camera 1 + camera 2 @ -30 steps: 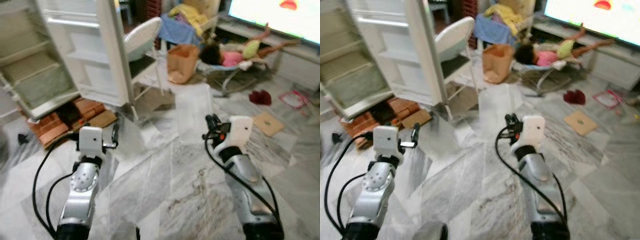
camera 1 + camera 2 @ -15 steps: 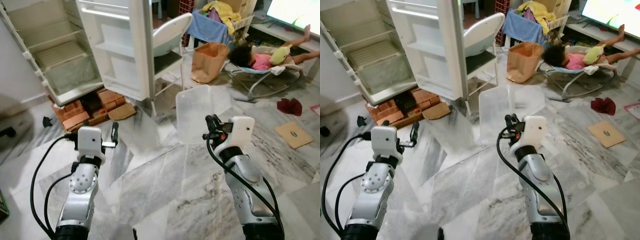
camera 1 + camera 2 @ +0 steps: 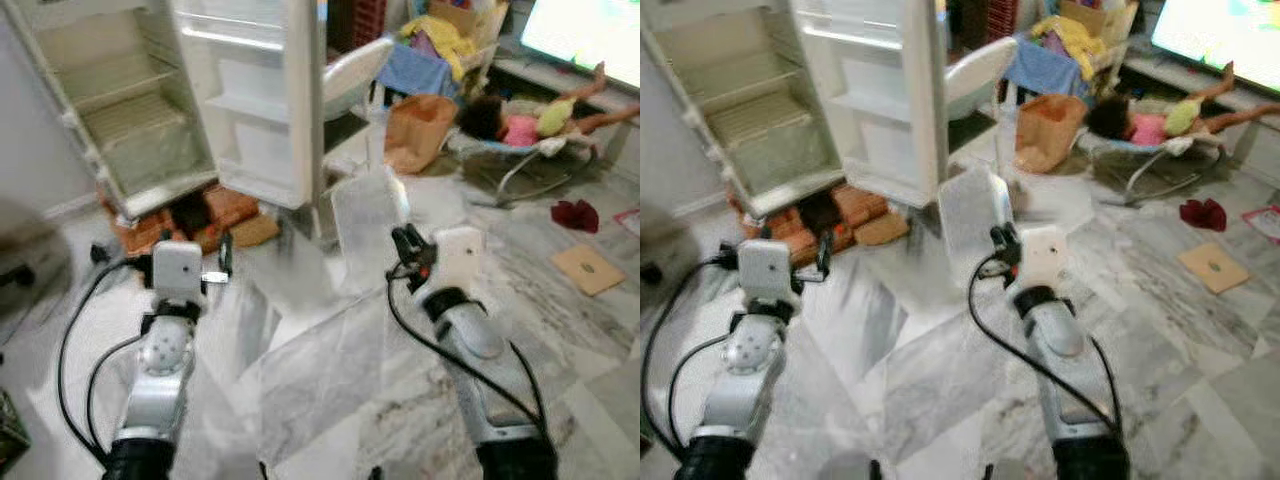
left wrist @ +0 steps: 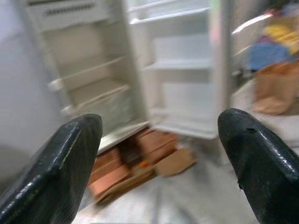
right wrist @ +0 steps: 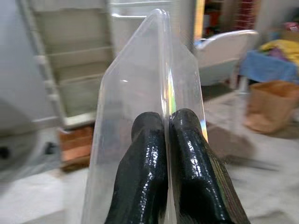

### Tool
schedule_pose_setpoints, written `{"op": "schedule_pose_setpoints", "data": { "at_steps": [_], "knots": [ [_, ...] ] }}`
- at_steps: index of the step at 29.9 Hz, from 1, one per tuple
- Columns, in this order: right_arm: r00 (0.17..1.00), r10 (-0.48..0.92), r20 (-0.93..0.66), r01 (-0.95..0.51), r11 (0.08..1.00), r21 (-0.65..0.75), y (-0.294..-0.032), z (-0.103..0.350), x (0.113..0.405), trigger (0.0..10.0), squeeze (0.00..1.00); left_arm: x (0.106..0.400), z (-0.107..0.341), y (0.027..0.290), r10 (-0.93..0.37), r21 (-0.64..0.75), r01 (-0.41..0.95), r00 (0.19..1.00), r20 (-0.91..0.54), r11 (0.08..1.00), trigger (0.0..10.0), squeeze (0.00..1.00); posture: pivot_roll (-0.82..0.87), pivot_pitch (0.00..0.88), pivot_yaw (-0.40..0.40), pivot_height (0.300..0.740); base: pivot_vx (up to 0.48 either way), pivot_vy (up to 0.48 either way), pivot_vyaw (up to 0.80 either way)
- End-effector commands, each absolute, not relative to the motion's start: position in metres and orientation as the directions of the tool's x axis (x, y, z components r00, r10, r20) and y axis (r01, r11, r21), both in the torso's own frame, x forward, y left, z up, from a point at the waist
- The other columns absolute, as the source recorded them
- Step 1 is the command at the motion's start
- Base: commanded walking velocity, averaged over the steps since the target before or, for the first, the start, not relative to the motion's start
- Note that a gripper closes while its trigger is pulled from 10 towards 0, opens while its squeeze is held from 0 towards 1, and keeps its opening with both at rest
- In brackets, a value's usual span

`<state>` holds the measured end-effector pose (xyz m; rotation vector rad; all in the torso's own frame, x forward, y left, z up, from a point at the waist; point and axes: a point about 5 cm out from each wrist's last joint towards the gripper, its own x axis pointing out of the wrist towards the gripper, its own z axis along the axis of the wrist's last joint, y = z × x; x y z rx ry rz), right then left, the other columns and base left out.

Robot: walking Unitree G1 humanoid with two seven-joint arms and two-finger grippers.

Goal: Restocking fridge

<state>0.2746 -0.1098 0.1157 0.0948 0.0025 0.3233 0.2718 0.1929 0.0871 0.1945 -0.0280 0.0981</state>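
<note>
The white fridge (image 3: 130, 120) stands open on red bricks (image 3: 215, 208), its shelves bare, its door (image 3: 270, 110) swung out toward me. My right gripper (image 5: 166, 123) is shut on the rim of a clear plastic tray (image 5: 140, 88), held upright in front of me; the tray (image 3: 365, 210) sits between me and the fridge door. My left gripper (image 4: 159, 130) is open with nothing between its fingers (image 4: 70, 154), raised at my left (image 3: 222, 255) and facing the fridge's inside.
A white chair (image 3: 350, 75) stands just behind the fridge door. Beyond it are a brown paper bag (image 3: 418, 130), a person lying in a bouncer (image 3: 520, 120) and a lit screen (image 3: 580, 30). A dark rounded object (image 3: 25, 262) sits at the left edge. Marble floor lies ahead.
The camera has swung left, so the fridge sits more central. Both arms have shifted and turned; the right gripper still holds the clear tray.
</note>
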Motion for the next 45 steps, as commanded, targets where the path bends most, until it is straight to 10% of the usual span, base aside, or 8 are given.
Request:
{"op": "schedule_pose_setpoints", "data": {
  "at_steps": [1, 45],
  "knots": [
    [0.960, 0.280, 0.028, -0.281, 0.956, 0.083, -0.124, 0.121, 0.277, 10.0, 0.00, 0.275, 0.089, 0.185, 0.079, 0.185, -0.086, 0.996, 0.045, 0.979, 10.0, 0.00, -0.01, 0.051, -0.027, 0.740, 0.000, 0.469, 0.00],
    [0.928, 0.361, 0.087, -0.369, 0.925, 0.096, -0.110, 0.128, 0.284, 10.0, 0.00, 0.276, 0.088, 0.191, 0.151, 0.226, -0.157, 0.988, 0.046, 0.961, 10.0, 0.00, 0.01, 0.053, -0.044, 0.740, 0.435, 0.055, 0.19]
  ]
}}
